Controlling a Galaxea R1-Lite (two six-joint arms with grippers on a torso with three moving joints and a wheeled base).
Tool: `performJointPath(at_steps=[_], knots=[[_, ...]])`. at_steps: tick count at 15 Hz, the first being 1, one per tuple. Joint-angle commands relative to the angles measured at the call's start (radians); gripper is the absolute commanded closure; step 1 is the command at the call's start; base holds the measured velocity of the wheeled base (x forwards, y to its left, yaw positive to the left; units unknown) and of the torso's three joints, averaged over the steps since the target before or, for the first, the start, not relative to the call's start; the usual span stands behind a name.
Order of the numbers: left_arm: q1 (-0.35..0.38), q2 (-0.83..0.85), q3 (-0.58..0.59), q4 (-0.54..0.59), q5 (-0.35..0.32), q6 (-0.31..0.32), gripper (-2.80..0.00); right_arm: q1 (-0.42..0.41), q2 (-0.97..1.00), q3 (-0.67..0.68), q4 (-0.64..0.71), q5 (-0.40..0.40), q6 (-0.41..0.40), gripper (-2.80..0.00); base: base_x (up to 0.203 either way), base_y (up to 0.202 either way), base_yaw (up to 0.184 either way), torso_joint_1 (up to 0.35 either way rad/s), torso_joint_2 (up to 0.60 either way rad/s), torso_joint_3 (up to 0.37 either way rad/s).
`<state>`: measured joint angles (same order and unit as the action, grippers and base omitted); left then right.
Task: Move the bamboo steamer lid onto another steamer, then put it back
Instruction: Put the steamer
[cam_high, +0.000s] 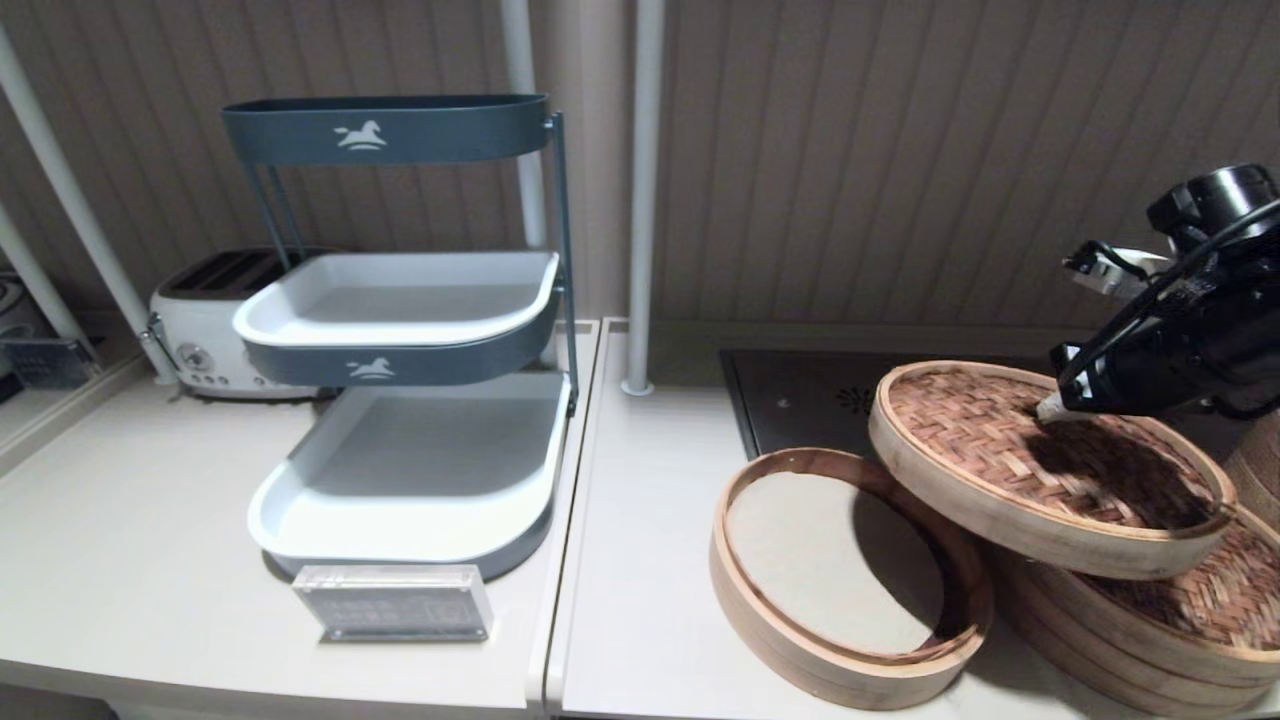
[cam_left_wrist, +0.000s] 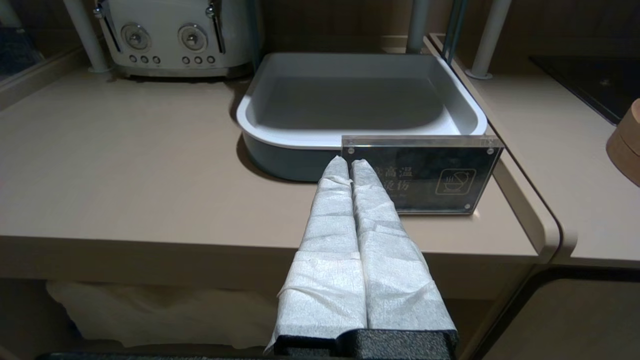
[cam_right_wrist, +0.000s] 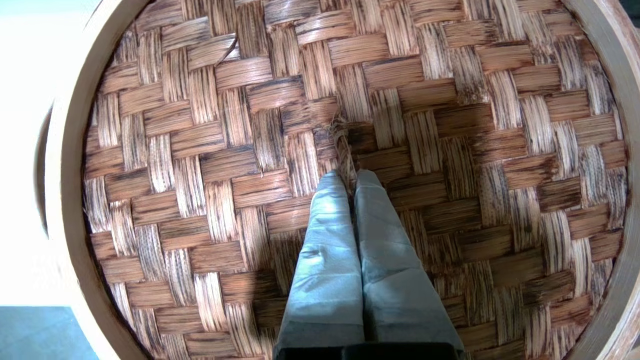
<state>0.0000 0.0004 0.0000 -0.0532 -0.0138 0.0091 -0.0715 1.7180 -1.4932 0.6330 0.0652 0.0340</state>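
The bamboo steamer lid (cam_high: 1000, 450), reddish-brown herringbone with a pale hoop rim, hangs tilted in the air at the right of the counter. My right gripper (cam_high: 1048, 408) is shut on its small central knot (cam_right_wrist: 342, 145); in the right wrist view the lid (cam_right_wrist: 200, 150) fills the picture under the right gripper (cam_right_wrist: 349, 176). Below and to the right stands another steamer (cam_high: 1150, 650) with its darker mottled lid (cam_high: 1225, 590), partly covered by the held lid. My left gripper (cam_left_wrist: 349, 162) is shut and empty, parked before the counter's front edge.
An open steamer basket (cam_high: 760, 610) with a pale round liner sits left of the held lid. A dark cooktop (cam_high: 800, 395) lies behind it. A three-tier tray rack (cam_high: 400, 300), a toaster (cam_high: 200, 340) and an acrylic sign (cam_left_wrist: 425, 175) stand on the left.
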Motion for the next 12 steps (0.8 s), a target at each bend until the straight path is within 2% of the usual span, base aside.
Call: performJointPath(at_steps=[1, 4, 7, 12], knots=[[0.000, -0.002, 0.028, 0.000, 0.000, 0.000, 0.00, 0.058, -0.010, 0.001, 0.003, -0.016, 0.006, 0.00, 0.000, 0.000, 0.000, 0.000, 0.00, 0.000], [0.000, -0.002, 0.028, 0.000, 0.000, 0.000, 0.00, 0.150, -0.001, 0.001, -0.001, -0.061, 0.055, 0.00, 0.000, 0.000, 0.000, 0.000, 0.00, 0.000], [0.000, -0.002, 0.028, 0.000, 0.000, 0.000, 0.00, 0.211, 0.026, -0.011, -0.003, -0.065, 0.089, 0.00, 0.000, 0.000, 0.000, 0.000, 0.00, 0.000], [0.000, -0.002, 0.028, -0.001, 0.000, 0.000, 0.00, 0.246, 0.070, -0.034, -0.004, -0.067, 0.126, 0.00, 0.000, 0.000, 0.000, 0.000, 0.00, 0.000]])
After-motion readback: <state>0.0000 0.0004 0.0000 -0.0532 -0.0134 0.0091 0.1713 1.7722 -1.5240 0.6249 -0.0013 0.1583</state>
